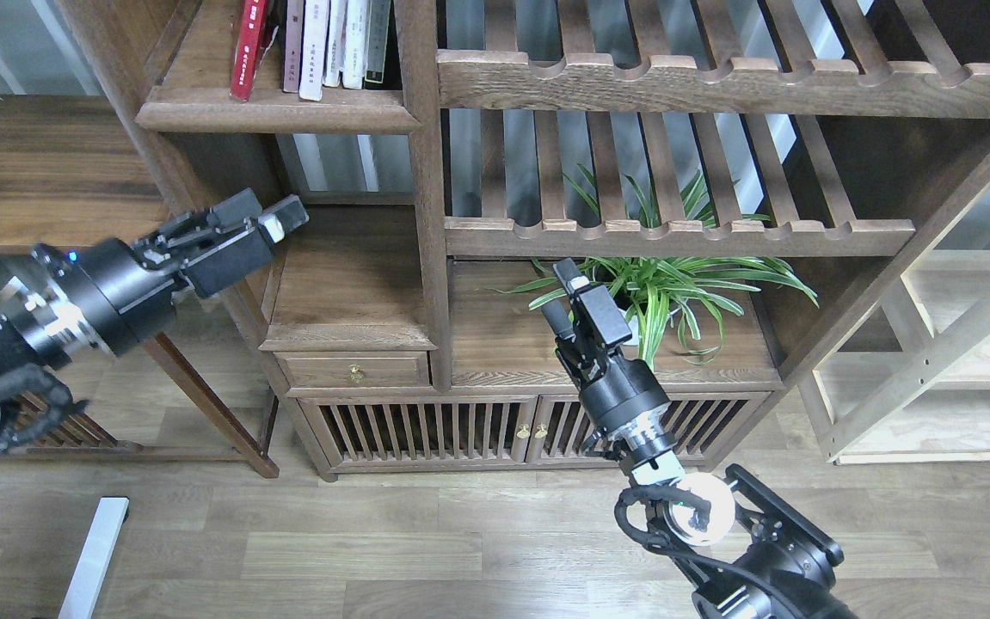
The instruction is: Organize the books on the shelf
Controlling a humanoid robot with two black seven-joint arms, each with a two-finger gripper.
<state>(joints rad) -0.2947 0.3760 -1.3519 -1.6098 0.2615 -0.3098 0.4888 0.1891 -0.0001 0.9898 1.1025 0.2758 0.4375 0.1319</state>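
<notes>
Books (314, 43) stand on the shelf (275, 110) at eleven o'clock; my left gripper (271, 225), narrowly parted and empty, could clip its lip rising, my right gripper (565, 301) parted, idle.

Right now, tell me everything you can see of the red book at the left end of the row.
The red book stands on the dark-brown plank shelf at the top left, leftmost of the row. It leans, its foot set farther left than its top, toward the pale upright books beside it. Only its lower part shows; the top is cut off by the frame. The spine is red with small pale lettering, too small to read. Neither gripper touches it.
</notes>
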